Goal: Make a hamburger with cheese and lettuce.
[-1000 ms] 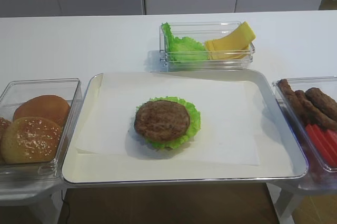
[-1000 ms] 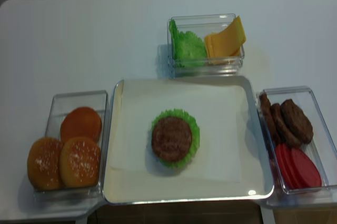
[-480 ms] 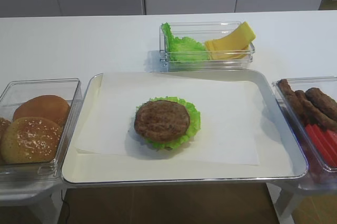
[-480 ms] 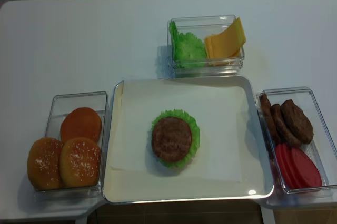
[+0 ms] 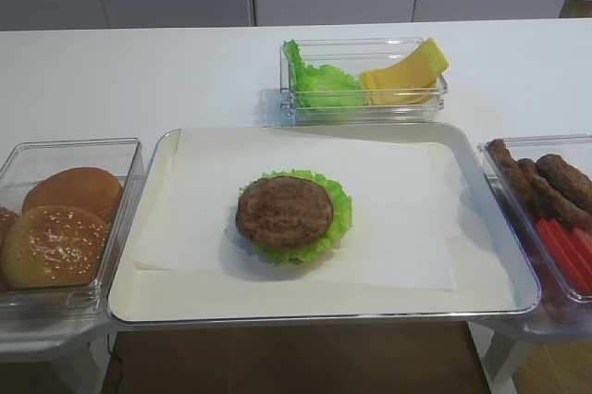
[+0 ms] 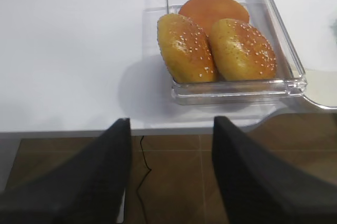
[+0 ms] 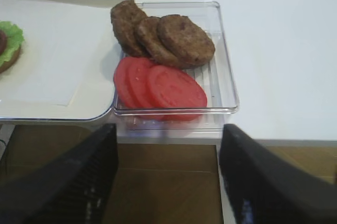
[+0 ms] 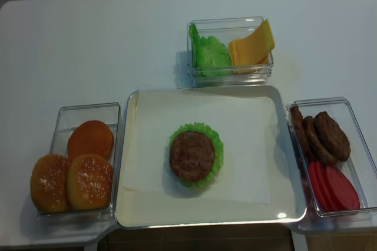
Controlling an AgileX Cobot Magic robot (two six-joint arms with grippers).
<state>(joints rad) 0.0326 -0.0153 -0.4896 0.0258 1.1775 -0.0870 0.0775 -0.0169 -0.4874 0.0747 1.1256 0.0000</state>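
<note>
1. No brand, label or readable writing appears on any container or item.
2. Hamburger point(image 8: 195, 155): rests at the centre of the paper-lined tray point(image 8: 132, 215), brown patty uppermost on a frilly green leaf; the right wrist view cuts it off at the left edge.
3. Cheese point(image 8: 252, 43): leans in the far clear bin point(image 8: 230, 74) beside the lettuce point(image 8: 209, 52).
4. Left gripper point(image 6: 168, 171) and right gripper point(image 7: 167, 176): jaws spread apart, holding nothing, dark and blurred, bases cut off.
5. Buns point(image 6: 216, 45) and patties point(image 7: 163, 34) overlap, partly hiding each other.

left claw point(image 6: 168, 171): black, blurred fingers | right claw point(image 7: 167, 176): black, blurred fingers
</note>
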